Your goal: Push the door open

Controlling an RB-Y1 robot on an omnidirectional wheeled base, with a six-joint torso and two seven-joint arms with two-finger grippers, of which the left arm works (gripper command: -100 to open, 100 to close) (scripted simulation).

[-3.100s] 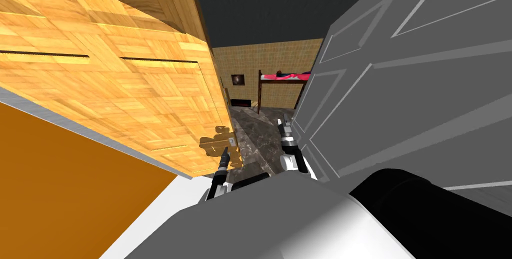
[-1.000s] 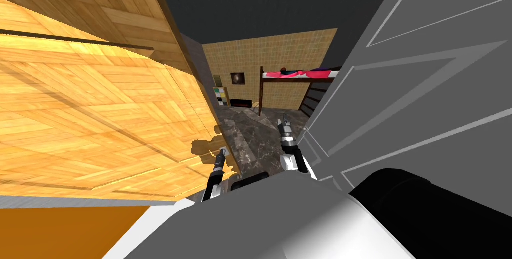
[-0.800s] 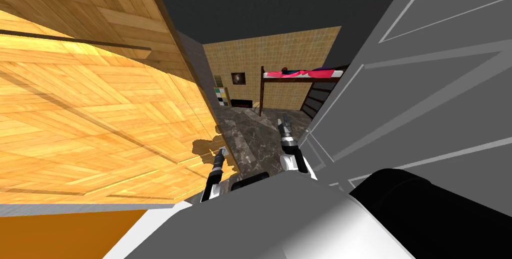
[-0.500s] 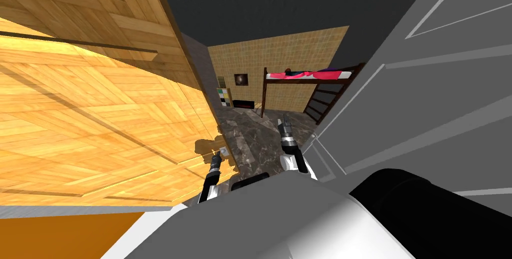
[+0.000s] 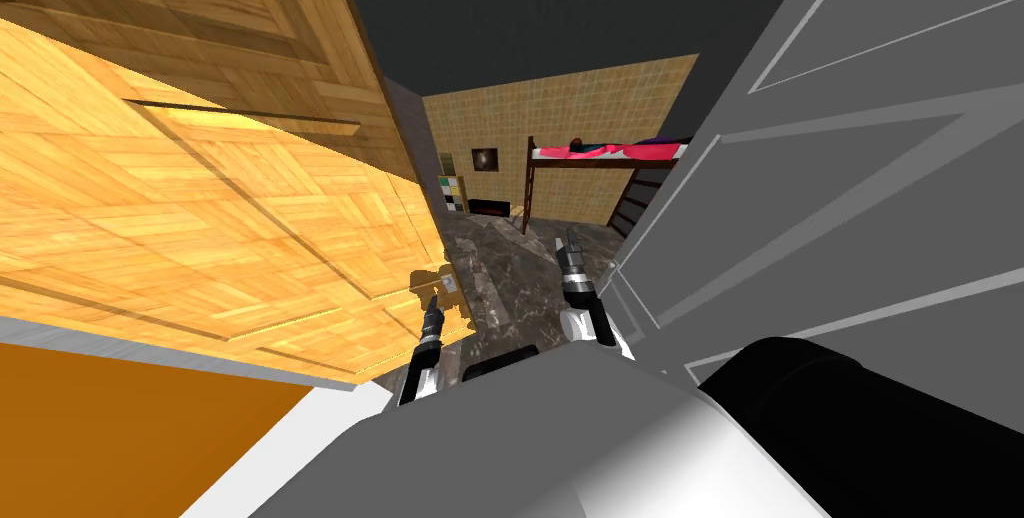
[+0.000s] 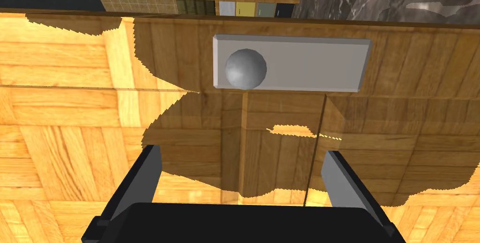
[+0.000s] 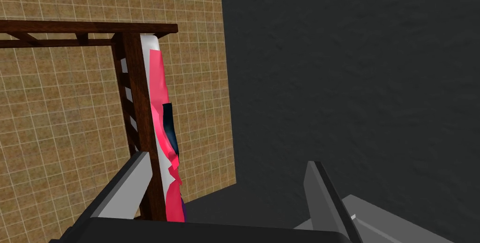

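A wooden parquet-patterned door (image 5: 250, 222) fills the left of the head view, and its free edge borders a gap into the room beyond. It bears a grey plate (image 6: 304, 64) with a round grey knob (image 6: 245, 68); the plate (image 5: 449, 282) is also small in the head view. My left gripper (image 5: 434, 304) points at the door just short of the plate. In the left wrist view this gripper (image 6: 241, 151) is open, with the knob beyond its fingertips and its shadow on the wood. My right gripper (image 5: 571, 238) is held out in the gap, open (image 7: 228, 158) and holding nothing.
A grey panelled door (image 5: 850, 192) stands close on my right. Through the gap lie a dark marbled floor (image 5: 520, 272), a tiled wall, a bunk bed (image 5: 600, 152) with pink bedding and a low shelf (image 5: 452, 192). An orange surface (image 5: 120, 432) lies at the lower left.
My head view has hardly turned or rolled. The gap between the wooden door and the grey door has widened since three seconds ago, showing more of the room. My left gripper stays by the knob plate.
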